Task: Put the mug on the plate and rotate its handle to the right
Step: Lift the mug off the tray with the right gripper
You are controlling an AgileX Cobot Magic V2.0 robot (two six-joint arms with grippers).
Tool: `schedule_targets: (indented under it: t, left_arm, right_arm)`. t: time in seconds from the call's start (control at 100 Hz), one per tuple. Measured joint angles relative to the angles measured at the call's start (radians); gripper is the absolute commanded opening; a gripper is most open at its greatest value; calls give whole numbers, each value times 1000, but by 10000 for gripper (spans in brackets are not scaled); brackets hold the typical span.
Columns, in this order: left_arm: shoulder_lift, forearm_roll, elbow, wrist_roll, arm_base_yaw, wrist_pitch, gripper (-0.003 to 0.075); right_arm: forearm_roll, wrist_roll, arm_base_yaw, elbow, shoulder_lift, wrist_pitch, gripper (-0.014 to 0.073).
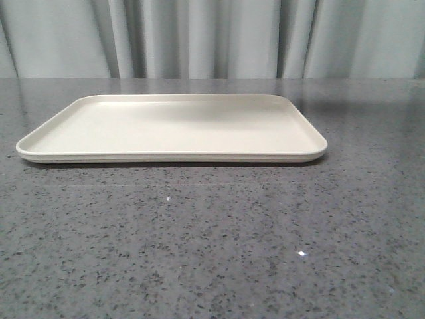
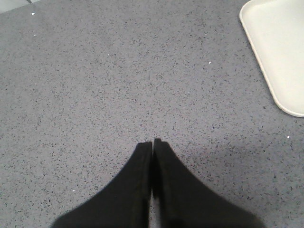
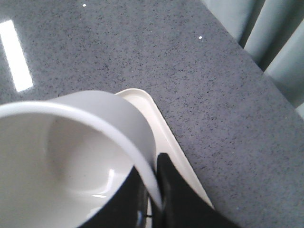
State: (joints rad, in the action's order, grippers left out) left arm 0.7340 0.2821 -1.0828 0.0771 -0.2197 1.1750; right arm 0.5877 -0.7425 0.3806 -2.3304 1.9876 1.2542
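Grey speckled stone makes the tabletop [image 1: 212, 246], polished enough to give small glints. On it lies the plate [image 1: 172, 129], a flat cream rectangle with rounded corners and a low raised rim; in the front view nothing stands on it, and bare tabletop runs wide in front of it and at both its sides. Behind the plate hang pale curtains [image 1: 212, 36].

The mug [image 3: 71, 156] shows only in the right wrist view, very close and cut off by the picture edge: a white rounded rim and a smooth glossy inside. Its printed face and its handle are hidden. The right claw [image 3: 154, 194] is clenched on the mug wall, one dark finger [image 3: 178, 199] outside the rim and one inside. A corner of the plate lies just beyond the mug; whether the mug is above it or beside it cannot be told.

The left claw [image 2: 153, 142] is clenched with nothing between its black fingers, over bare tabletop, well apart from the plate's corner.
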Motion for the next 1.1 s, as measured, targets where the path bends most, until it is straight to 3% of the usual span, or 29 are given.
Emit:
schedule_targets:
  t: [0.62,1.1]
  left_arm:
    - [0,0,0,0,0,0,-20]
    - [0,0,0,0,0,0,-20]
  right_arm:
    - [-85,-454,25,0,0,10,-111]
    - [-140,-489,34,89,0,10,-111]
